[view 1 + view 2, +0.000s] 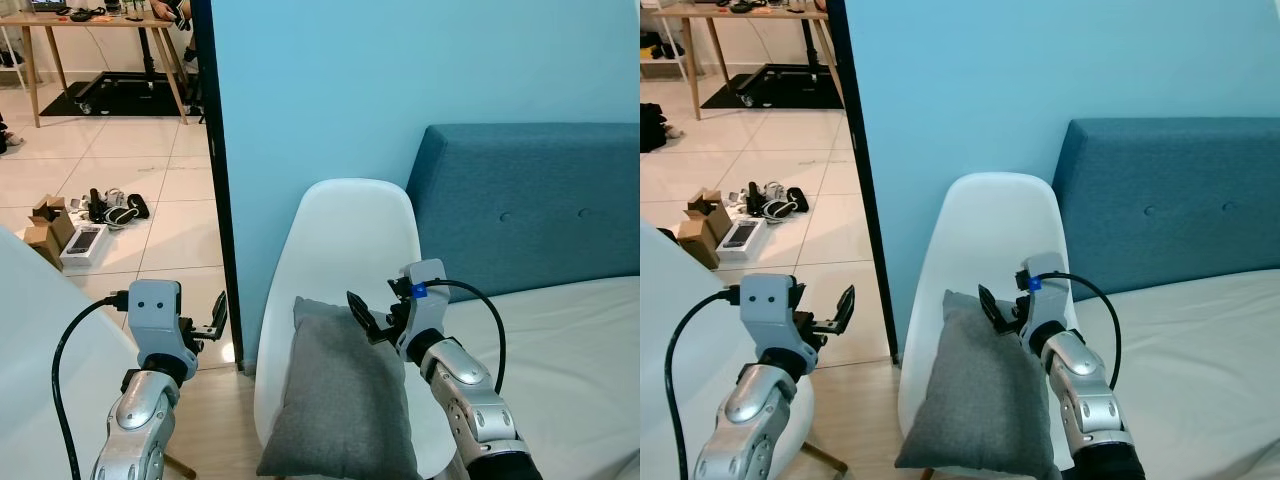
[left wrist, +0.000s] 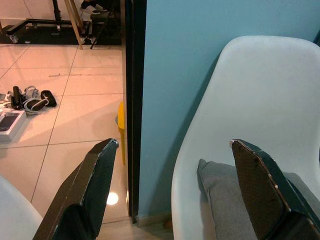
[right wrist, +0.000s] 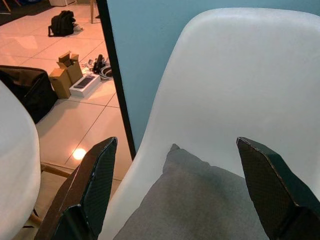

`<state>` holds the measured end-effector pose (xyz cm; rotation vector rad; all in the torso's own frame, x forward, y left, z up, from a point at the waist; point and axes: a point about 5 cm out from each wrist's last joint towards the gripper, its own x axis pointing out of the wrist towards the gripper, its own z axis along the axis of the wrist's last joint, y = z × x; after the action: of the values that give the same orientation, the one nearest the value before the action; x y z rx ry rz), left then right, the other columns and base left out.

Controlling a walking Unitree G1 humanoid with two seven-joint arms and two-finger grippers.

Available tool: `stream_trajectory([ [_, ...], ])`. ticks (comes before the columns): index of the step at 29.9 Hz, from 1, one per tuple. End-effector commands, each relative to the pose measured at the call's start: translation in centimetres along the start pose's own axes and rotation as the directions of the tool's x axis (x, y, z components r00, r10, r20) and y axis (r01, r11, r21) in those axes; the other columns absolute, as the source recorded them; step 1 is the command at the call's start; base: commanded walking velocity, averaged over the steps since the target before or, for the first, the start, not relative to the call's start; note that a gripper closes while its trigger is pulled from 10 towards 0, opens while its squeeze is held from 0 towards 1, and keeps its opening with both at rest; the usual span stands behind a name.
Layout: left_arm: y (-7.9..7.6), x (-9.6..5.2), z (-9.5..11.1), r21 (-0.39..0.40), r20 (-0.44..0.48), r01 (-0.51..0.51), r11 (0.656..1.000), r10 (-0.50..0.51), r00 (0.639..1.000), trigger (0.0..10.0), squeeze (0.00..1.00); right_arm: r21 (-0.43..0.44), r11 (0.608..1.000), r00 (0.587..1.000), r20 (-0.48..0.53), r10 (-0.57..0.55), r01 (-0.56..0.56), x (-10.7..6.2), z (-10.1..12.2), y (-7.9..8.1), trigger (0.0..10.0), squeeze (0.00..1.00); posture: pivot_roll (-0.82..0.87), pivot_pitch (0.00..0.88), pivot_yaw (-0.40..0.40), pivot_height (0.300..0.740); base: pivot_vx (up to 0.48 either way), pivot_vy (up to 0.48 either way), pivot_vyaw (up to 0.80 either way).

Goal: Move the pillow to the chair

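Note:
A grey pillow (image 1: 340,400) leans upright on the seat of a white shell chair (image 1: 350,225), its top corner against the backrest. My right gripper (image 1: 368,318) hovers open just above the pillow's upper right corner, with nothing between its fingers. My left gripper (image 1: 215,318) is open too, held in the air left of the chair, apart from it. In the right wrist view the pillow (image 3: 195,200) lies below the open fingers (image 3: 95,185). The left wrist view catches the pillow's corner (image 2: 220,190) on the chair (image 2: 250,90).
A blue wall (image 1: 400,80) with a black edge strip (image 1: 222,220) stands behind the chair. A bed with a teal headboard (image 1: 540,200) and white mattress (image 1: 570,360) is on the right. Boxes and gear (image 1: 80,225) litter the tiled floor; a wooden table (image 1: 90,30) stands far back.

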<state>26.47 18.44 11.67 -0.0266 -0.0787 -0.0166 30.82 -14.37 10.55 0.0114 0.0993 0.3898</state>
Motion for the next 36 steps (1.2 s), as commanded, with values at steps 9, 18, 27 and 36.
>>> stream_trajectory([
  [9, -0.05, -0.09, -0.50, -0.016, -0.020, 0.003, 1.000, -0.003, 1.000, 10.0, 0.00, -0.003, 1.000, 1.000, -0.003, 0.006, -0.006, -0.12, -0.24, 0.01, 10.0, 0.00, 0.00, 0.000, -0.086, 0.740, 0.000, 0.000, 0.00],
  [18, -0.06, -0.11, -0.57, -0.017, -0.021, 0.003, 1.000, -0.003, 1.000, 10.0, 0.00, -0.004, 1.000, 1.000, 0.002, 0.007, -0.007, -0.14, -0.32, 0.01, 10.0, 0.00, 0.00, 0.000, -0.086, 0.740, 0.000, 0.000, 0.00],
  [27, -0.08, -0.06, -0.54, -0.019, -0.020, 0.002, 1.000, -0.002, 1.000, 10.0, 0.00, -0.004, 1.000, 1.000, 0.008, 0.005, -0.005, -0.12, -0.24, -0.04, 10.0, 0.00, 0.00, 0.000, -0.087, 0.740, 0.000, 0.000, 0.00],
  [36, -0.25, -0.04, -0.35, -0.026, -0.017, 0.005, 1.000, -0.005, 1.000, 10.0, 0.00, -0.005, 1.000, 1.000, -0.022, -0.009, 0.009, -0.06, -0.41, -0.30, 10.0, 0.00, 0.00, 0.000, -0.092, 0.740, 0.000, 0.000, -0.51],
])
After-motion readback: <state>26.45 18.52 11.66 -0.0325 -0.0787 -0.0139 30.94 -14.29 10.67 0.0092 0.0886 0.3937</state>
